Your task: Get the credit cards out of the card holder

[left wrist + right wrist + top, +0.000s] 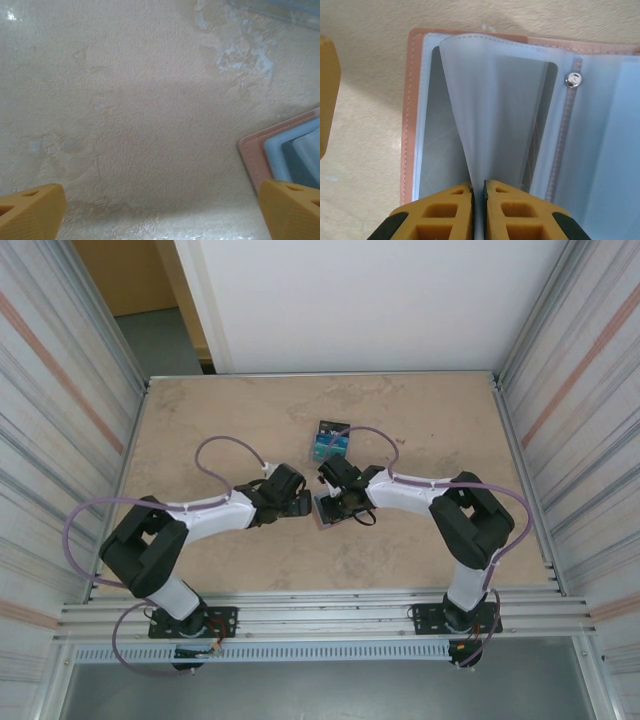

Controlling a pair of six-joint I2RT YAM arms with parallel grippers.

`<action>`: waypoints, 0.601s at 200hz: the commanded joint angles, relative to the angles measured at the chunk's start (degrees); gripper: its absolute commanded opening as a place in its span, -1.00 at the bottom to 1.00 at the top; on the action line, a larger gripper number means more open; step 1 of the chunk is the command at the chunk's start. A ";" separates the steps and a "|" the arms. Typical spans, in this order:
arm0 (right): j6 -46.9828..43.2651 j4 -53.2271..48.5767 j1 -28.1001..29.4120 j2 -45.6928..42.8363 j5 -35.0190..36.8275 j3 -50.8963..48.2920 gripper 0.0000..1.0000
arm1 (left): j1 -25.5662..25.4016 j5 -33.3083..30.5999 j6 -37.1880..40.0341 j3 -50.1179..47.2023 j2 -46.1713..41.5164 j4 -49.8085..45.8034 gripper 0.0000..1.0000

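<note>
- Two arms meet mid-table at the opened card holder point(485, 100).
- Right gripper point(479, 192) pinches one translucent pocket sleeve point(495, 110), lifting it.
- Left gripper point(160, 210) spread wide, empty, beside the holder's edge.
- Teal credit cards point(331, 443) lie just beyond.

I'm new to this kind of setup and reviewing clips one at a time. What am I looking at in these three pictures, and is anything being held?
Two robot arms are bolted at the near edge of a table. One picture comes from a camera above and behind them; the other two come from cameras on each wrist, looking past yellow fingers. An opened card holder lies between the arms, salmon outside, blue-grey inside with a snap stud. Beyond it in the overhead view lie a few credit cards, teal and dark. The right gripper is shut on a translucent pocket flap of the holder, lifting it. The left gripper is open, holding nothing, beside the holder's corner.
</note>
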 commanded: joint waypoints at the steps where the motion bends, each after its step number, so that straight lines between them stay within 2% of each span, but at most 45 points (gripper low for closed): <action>1: 3.08 -0.05 0.26 -3.33 -4.99 -1.28 -0.73 | 0.26 -1.37 -0.77 -1.21 -3.17 -1.71 0.97; 28: 4.52 -0.74 0.50 -5.18 -3.47 -1.76 -0.71 | 0.23 -1.15 -0.50 -1.44 -4.30 -1.63 0.97; 54: 5.55 -3.18 0.47 -4.87 2.71 -1.22 -0.58 | -0.08 -0.88 -0.50 -1.15 -4.00 -1.50 0.97; 120: 7.22 -6.83 -0.05 -5.27 13.49 -0.21 -0.43 | -0.38 -1.26 -0.33 -1.12 -4.08 -1.42 0.97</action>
